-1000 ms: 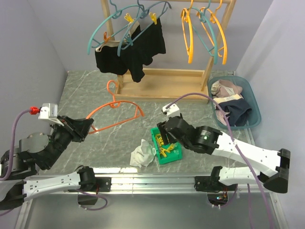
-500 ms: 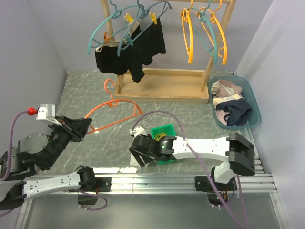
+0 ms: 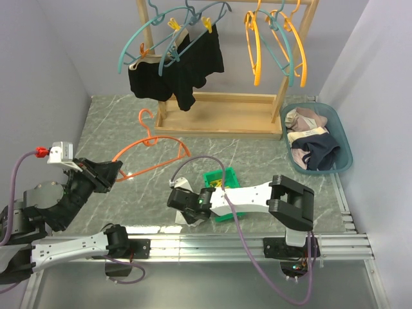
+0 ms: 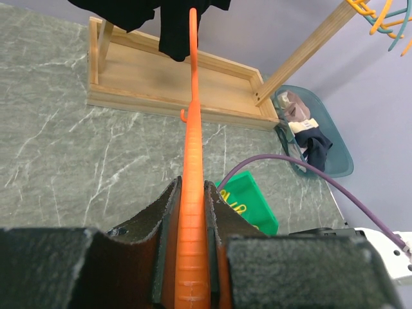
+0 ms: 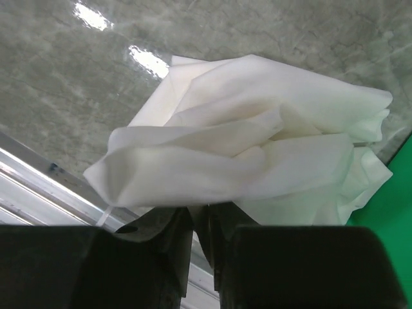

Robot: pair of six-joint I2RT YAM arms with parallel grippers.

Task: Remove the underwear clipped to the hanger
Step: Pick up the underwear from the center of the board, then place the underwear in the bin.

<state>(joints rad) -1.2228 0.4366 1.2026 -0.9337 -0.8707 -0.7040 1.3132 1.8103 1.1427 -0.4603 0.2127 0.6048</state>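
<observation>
My left gripper is shut on the left end of an orange hanger, which is held up above the table with its hook toward the rack. My right gripper is down at the table's front edge. Its jaws are pinched on a fold of crumpled white underwear, which the arm mostly hides in the top view. Two black underwear hang from teal hangers on the wooden rack, held by small yellow pegs.
A green box of yellow pegs sits beside the right gripper. A teal basket with several garments stands at the right. The wooden rack base is at the back, with orange and teal empty hangers on it.
My right arm swung left from the green box onto the white underwear, and its jaws closed on the cloth. The left gripper kept hold of the orange hanger and barely moved.
</observation>
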